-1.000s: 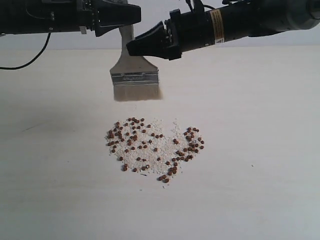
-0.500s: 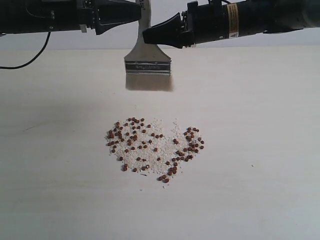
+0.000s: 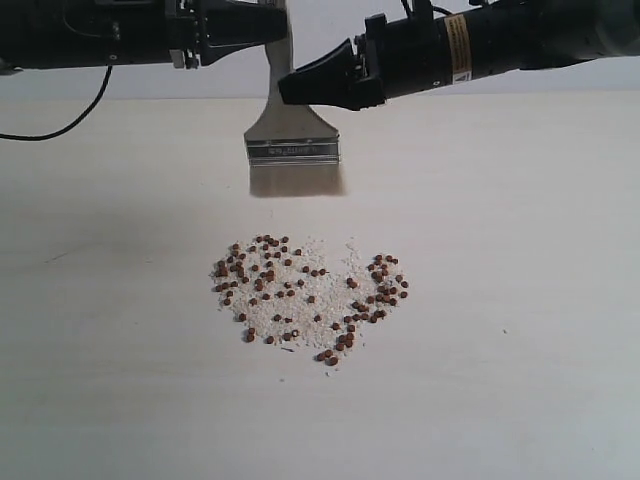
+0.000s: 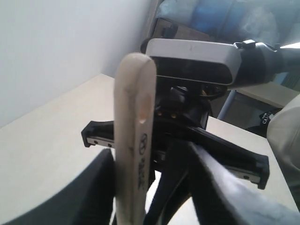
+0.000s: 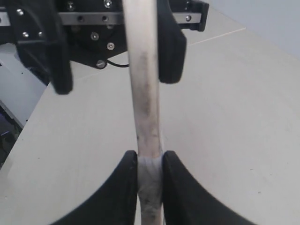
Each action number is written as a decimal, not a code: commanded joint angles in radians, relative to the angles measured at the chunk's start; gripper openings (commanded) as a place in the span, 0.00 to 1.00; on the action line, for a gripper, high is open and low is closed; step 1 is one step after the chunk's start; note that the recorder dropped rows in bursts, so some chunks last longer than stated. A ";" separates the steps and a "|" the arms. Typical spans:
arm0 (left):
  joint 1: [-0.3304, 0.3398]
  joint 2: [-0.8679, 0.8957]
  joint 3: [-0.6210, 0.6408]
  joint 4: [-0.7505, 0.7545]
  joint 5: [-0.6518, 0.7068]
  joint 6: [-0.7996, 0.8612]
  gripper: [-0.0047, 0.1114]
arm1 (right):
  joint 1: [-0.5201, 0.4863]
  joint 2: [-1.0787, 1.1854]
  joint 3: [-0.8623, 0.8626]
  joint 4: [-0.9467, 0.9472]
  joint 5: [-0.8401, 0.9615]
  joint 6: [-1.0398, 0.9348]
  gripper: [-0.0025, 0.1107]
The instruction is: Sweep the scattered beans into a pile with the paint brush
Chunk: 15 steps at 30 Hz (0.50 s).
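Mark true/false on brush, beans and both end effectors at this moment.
1. The right end effector is clamped on the paint brush handle. True.
2. The bristles rest on the beans. False: bare table shows between them and the beans.
3. The beans sit in one tight heap. False: they lie in a loose, wide patch mixed with pale crumbs.
4. The brush hangs bristles down. True.
5. The left end effector is shut on the handle. False: the handle stands between its jaws, but one jaw is clearly apart from it.
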 commanded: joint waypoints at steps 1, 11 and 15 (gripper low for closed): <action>0.000 -0.002 -0.019 -0.013 0.010 -0.010 0.35 | 0.002 -0.003 -0.006 -0.002 0.000 0.014 0.02; 0.000 -0.002 -0.023 -0.013 0.010 -0.013 0.35 | 0.002 -0.003 -0.006 -0.002 0.000 0.036 0.02; 0.000 -0.002 -0.023 -0.013 0.010 -0.013 0.35 | 0.002 -0.003 -0.006 -0.002 0.000 0.039 0.02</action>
